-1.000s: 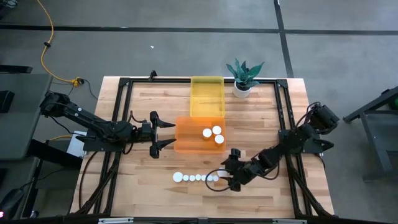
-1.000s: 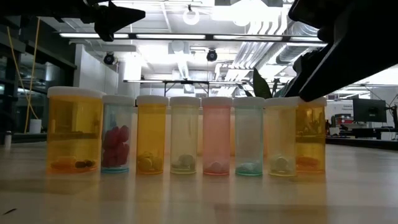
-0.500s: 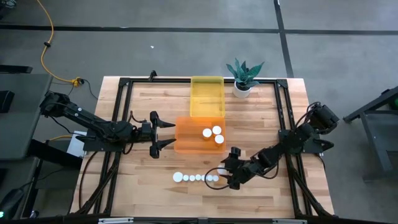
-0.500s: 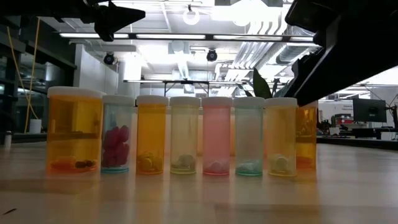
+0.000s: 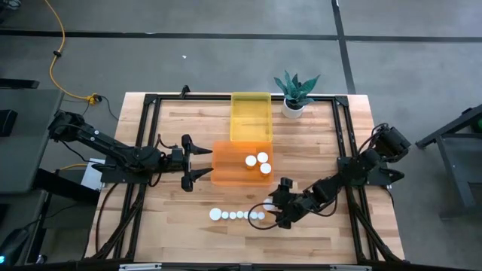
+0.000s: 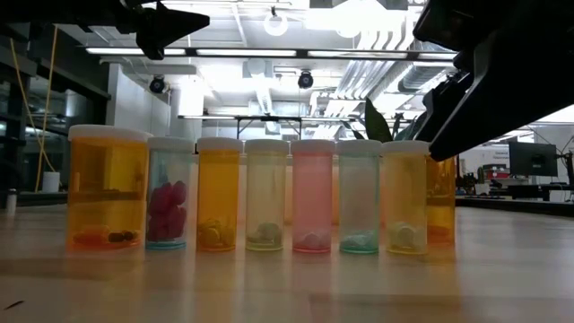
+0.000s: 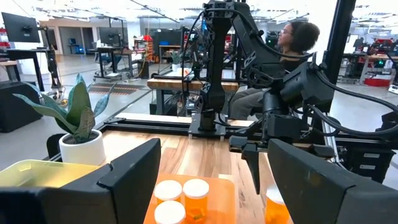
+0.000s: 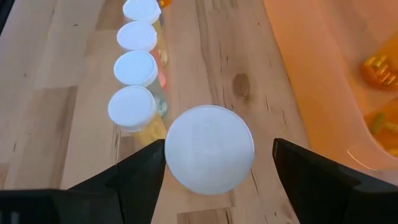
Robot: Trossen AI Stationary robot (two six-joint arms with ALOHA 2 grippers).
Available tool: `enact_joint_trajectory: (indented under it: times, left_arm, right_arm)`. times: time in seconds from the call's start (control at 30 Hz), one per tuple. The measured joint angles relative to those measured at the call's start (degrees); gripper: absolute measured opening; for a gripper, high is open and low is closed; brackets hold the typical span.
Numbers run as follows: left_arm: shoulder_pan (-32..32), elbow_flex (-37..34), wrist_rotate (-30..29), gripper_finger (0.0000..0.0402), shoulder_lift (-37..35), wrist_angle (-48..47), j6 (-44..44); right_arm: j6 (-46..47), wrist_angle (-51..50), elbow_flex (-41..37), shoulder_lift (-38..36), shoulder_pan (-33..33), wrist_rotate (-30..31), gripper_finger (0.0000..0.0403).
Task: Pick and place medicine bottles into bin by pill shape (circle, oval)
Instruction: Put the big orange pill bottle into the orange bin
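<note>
Several medicine bottles with white caps stand upright in a row [image 5: 237, 214] near the table's front; the row also shows in the low view [image 6: 267, 196]. One more orange bottle [image 6: 442, 202] stands just behind the row's right end. Its cap [image 8: 209, 148] lies between the open fingers of my right gripper [image 5: 273, 205], which reaches down over it. My left gripper [image 5: 202, 162] hangs open and empty at the left side of the orange bin [image 5: 230, 167], which holds three bottles [image 5: 258, 162]. The yellow bin [image 5: 250, 117] stands behind the orange one. My right gripper comes from above, with one finger [image 8: 140, 174] against the edge of the orange bottle's white cap [image 8: 171, 152]. The other finger [image 8: 305, 171] stands a little apart from the cap. The bottle stands upright on the table.
A potted plant [image 5: 294, 94] stands at the table's far right, beside the yellow bin. A black frame [image 5: 343, 143] runs around the table's edges. A person [image 7: 298, 37] sits in the room beyond the table. Bare wood lies right of the orange bin.
My right gripper has come a little lower over the orange bottle behind the row. That bottle has slid slightly toward the table's left, staying upright.
</note>
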Motion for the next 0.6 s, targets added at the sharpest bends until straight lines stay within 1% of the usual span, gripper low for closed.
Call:
enact_joint_trajectory:
  times: [0.17, 0.27, 0.6]
  left_arm:
    - [-0.01, 0.00, 0.00, 0.0287, 0.00, 0.01, 0.00]
    - [0.01, 0.00, 0.00, 0.0287, 0.00, 0.00, 0.00]
    - [0.00, 0.00, 0.00, 0.0287, 0.00, -0.01, 0.00]
  right_arm:
    - [0.02, 0.00, 0.00, 0.00, 0.00, 0.00, 0.0286]
    - [0.02, 0.00, 0.00, 0.00, 0.00, 0.00, 0.0276]
    - [-0.61, 0.50, 0.00, 0.00, 0.00, 0.02, 0.0196]
